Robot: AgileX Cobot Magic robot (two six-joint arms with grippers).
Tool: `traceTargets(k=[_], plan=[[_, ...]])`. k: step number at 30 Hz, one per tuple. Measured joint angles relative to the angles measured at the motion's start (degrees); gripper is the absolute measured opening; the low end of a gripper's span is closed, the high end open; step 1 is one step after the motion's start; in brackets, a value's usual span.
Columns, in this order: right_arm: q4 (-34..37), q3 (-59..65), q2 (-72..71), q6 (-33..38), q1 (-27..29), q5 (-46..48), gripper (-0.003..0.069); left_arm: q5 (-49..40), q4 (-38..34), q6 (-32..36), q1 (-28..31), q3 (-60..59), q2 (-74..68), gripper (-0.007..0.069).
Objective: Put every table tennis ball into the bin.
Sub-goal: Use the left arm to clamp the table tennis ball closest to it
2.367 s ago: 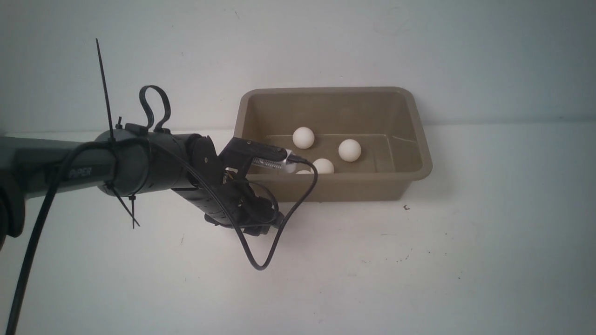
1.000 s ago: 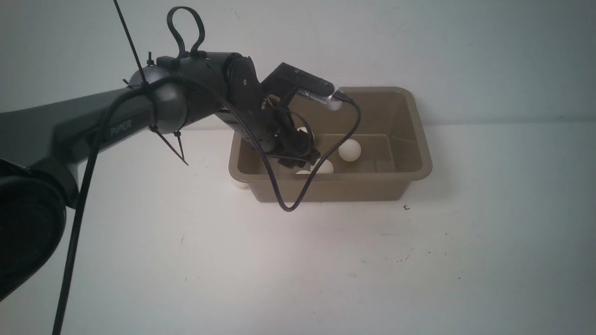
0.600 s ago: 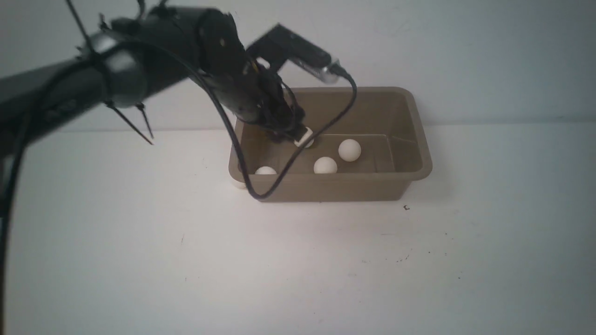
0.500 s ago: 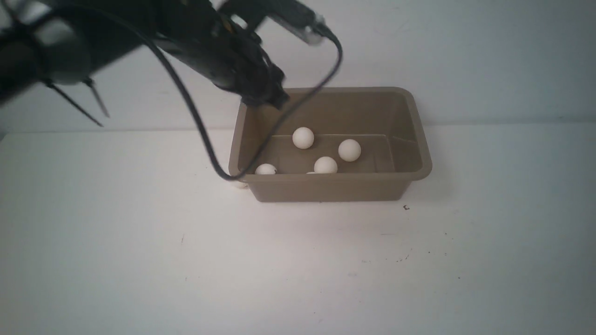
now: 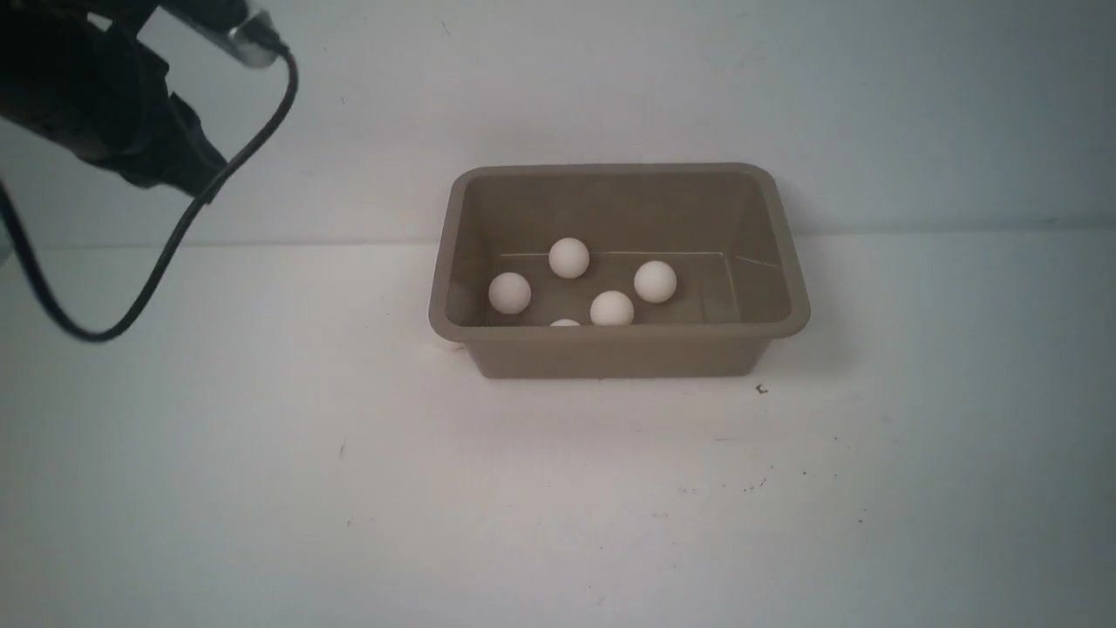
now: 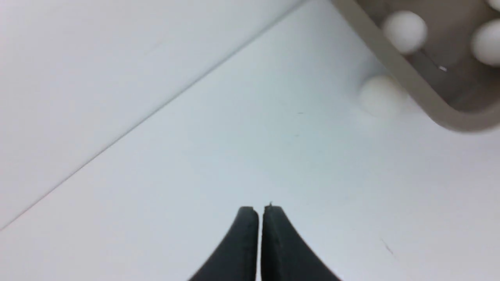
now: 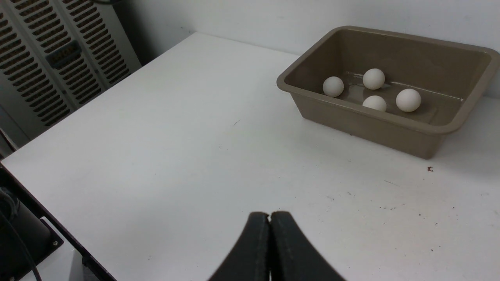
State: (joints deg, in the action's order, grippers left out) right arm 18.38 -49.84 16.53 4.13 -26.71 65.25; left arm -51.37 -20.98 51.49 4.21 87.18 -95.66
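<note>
The taupe bin [image 5: 610, 353] stands at the back middle of the white table. Several white table tennis balls lie in it, among them one at its left [image 5: 509, 292], one further back [image 5: 568, 258] and one at the right [image 5: 655, 282]. One more ball [image 6: 381, 95] rests on the table outside the bin, against its rim [image 6: 410, 80]. My left gripper [image 6: 260, 208] is shut and empty, raised over bare table left of the bin; its arm [image 5: 113, 113] shows at the front view's top left. My right gripper [image 7: 269, 214] is shut and empty, hanging over the table well in front of the bin [image 7: 390, 128].
A black cable [image 5: 174, 235] loops down from the left arm. A grey vented cabinet [image 7: 58, 58] stands beyond the table's left edge. A pale wall rises right behind the bin.
My left arm rose from the table at the bin's front left and swung away up and to the left. Its jaws went from open to shut. A new ball lies in the bin's left part.
</note>
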Motion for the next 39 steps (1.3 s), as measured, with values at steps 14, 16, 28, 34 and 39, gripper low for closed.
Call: traceTargets(k=[14, 16, 28, 34, 39], plan=[[5.69, 0.0, 0.0, -0.05, 0.0, -1.84, -0.0011, -7.32, -54.88, 66.65, 15.83, -15.47, -14.9, -0.0004], [5.81, 0.0, 0.0, -0.05, 0.0, -2.37, -0.0011, -9.4, -57.07, 71.68, 15.12, -15.47, -17.75, -0.0004], [6.17, 0.0, 0.0, -1.82, 0.0, -2.52, -0.0011, -12.72, -64.06, 87.58, 12.3, -12.31, -31.29, 0.0216], [6.17, 0.0, 0.0, -1.94, 0.0, -2.4, -0.0011, -14.32, -64.77, 88.95, 12.02, -8.59, -34.12, 0.0456], [6.11, 0.0, 0.0, -1.94, 0.0, -2.2, -0.0011, -14.32, -64.74, 87.15, 8.89, -4.67, -35.5, 0.0521]])
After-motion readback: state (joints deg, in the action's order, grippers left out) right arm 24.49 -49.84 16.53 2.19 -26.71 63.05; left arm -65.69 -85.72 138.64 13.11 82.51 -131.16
